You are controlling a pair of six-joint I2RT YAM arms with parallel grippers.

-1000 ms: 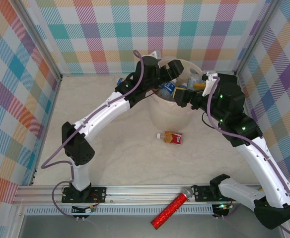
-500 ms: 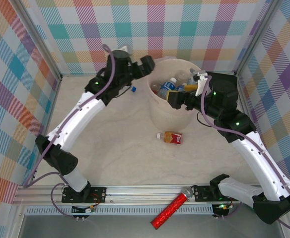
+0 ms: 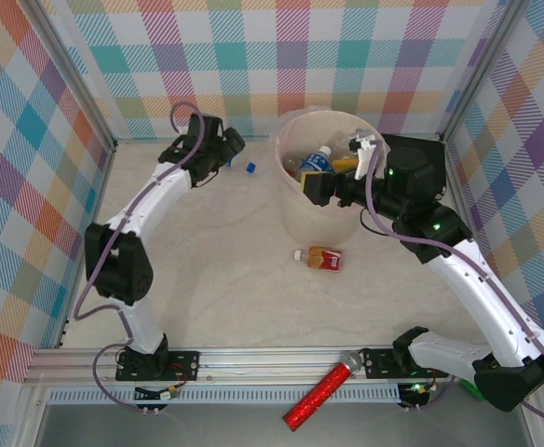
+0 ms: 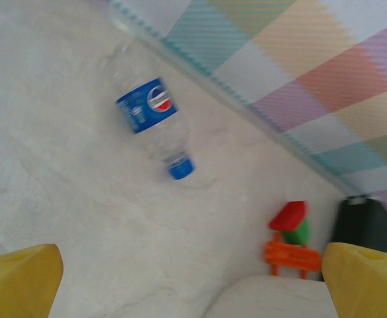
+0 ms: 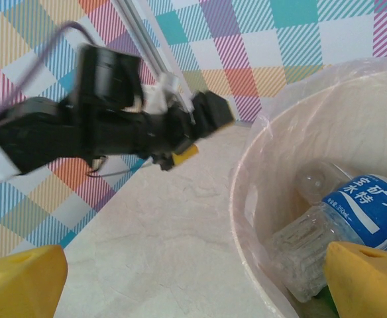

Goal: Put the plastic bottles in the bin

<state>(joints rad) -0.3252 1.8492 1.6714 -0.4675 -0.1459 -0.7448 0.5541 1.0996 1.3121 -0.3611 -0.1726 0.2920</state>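
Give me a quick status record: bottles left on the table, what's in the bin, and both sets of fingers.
Bottles out: two
Bottle A: blue-capped bottle, lying by the back wall, left of the bin
Bottle B: red-labelled bottle, lying in front of the bin
In bin: several bottles, a blue-labelled bottle among them
Left fingers: open, empty, near Bottle A, not touching
Right fingers: open, empty, over the bin's rim

High overview, close wrist views, seemingly sharing bin (image 5: 253, 179)
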